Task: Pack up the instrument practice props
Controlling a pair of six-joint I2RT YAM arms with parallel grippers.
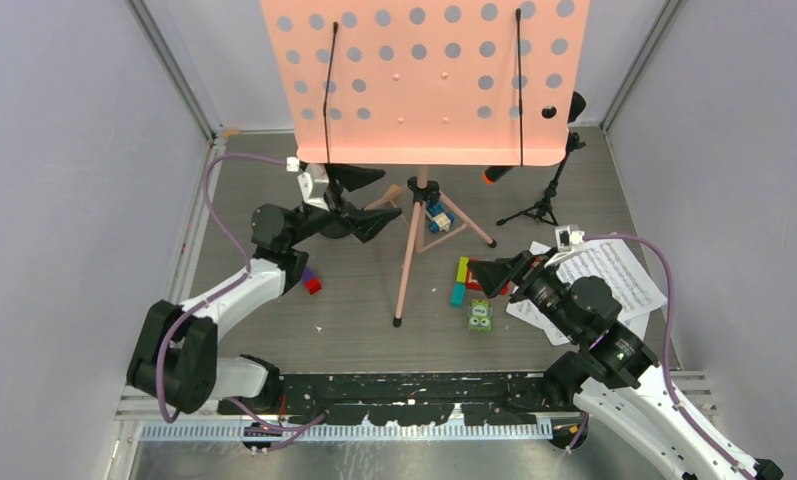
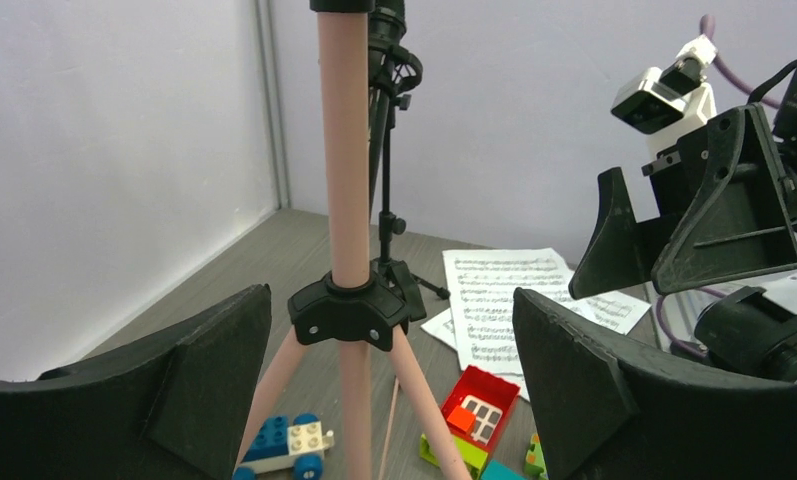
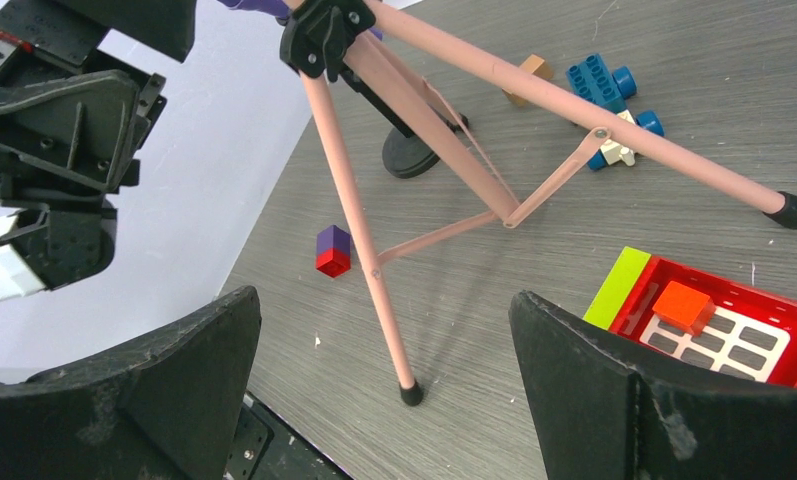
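The pink perforated sheet-music holder stands upright at the top centre of the top view. Its tripod legs are splayed on the grey table. To its right, partly behind the tray's lower corner, the black orange-tipped microphone sits on a folding mic support. The white printed note sheets lie flat at the right of the frame. A second support's round base shows beyond the legs in the right wrist view; a sliver of purple at that frame's top edge may be the other microphone.

The left gripper is level with the pole, jaws spread wide and empty; in its wrist view the fingers flank the pole without touching it. The right gripper hangs over the sheets' left edge, jaws apart and empty. A blue toy car and coloured bricks lie among the legs.
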